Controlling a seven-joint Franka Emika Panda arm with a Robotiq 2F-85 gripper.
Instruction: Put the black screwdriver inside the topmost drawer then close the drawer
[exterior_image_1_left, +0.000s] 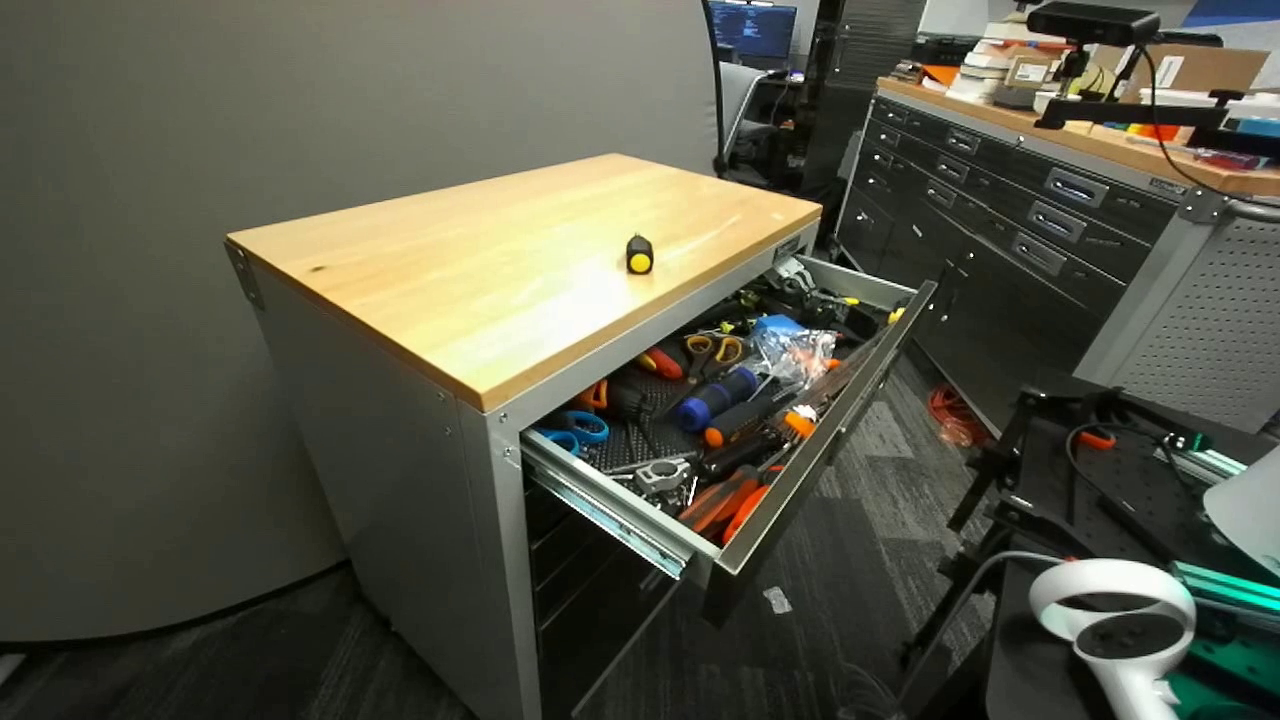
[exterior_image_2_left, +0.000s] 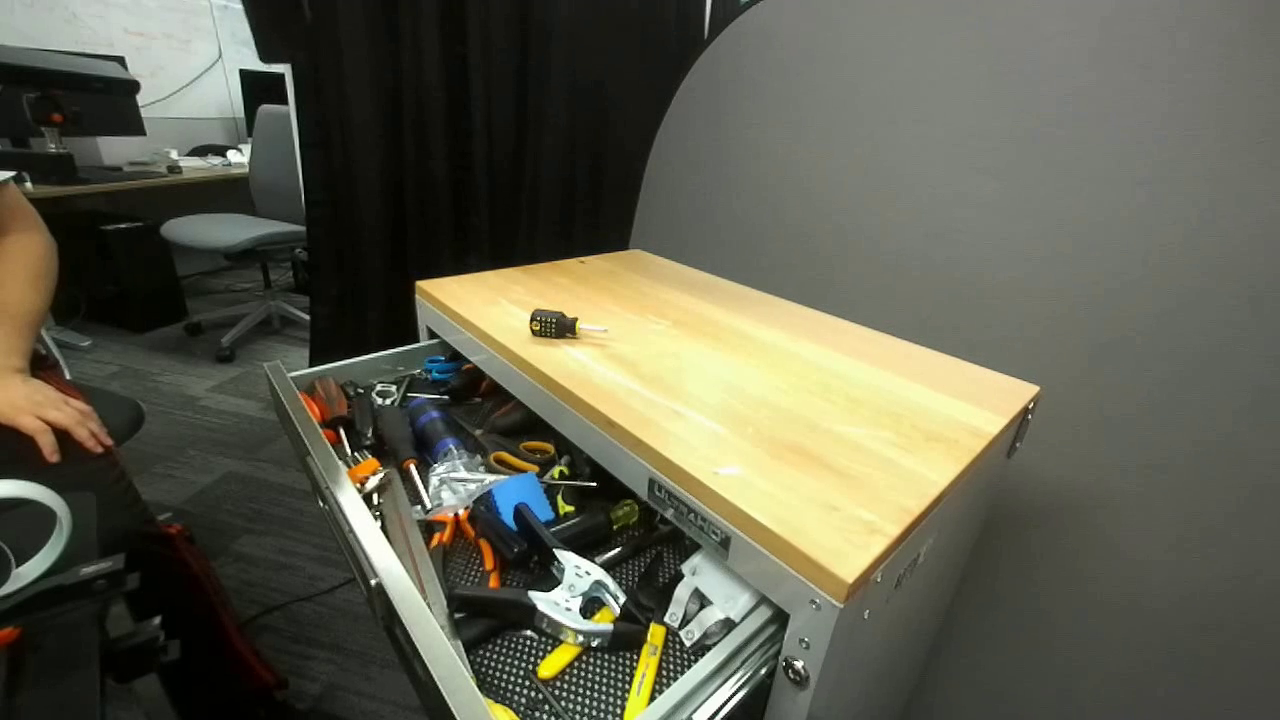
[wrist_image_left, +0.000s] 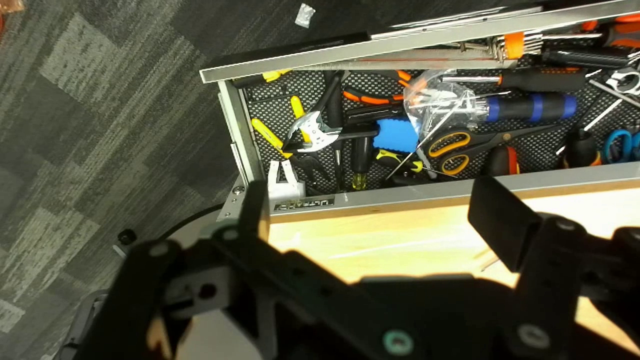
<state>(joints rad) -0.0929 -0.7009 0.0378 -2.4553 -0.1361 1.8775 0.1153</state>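
Observation:
The black screwdriver (exterior_image_1_left: 639, 256), stubby with a yellow end, lies on the light-wood cabinet top near its front edge. It also lies there in an exterior view (exterior_image_2_left: 555, 324), its short shaft pointing away from its handle. In the wrist view only a thin shaft-like line shows beside the right finger; the handle is hidden. The topmost drawer (exterior_image_1_left: 828, 428) is pulled open and full of tools, also in an exterior view (exterior_image_2_left: 355, 520) and the wrist view (wrist_image_left: 415, 48). My gripper (wrist_image_left: 372, 212) is wide open and empty above the cabinet top; neither exterior view shows it.
The wooden cabinet top (exterior_image_1_left: 520, 240) sits just behind the open drawer. A blue-handled tool (exterior_image_1_left: 718, 398), scissors and a clamp (exterior_image_2_left: 580, 595) lie in the drawer. A dark cabinet (exterior_image_1_left: 1000, 190) and a cart with a white controller (exterior_image_1_left: 1115, 610) stand nearby. A person's arm (exterior_image_2_left: 25, 300) shows at one side.

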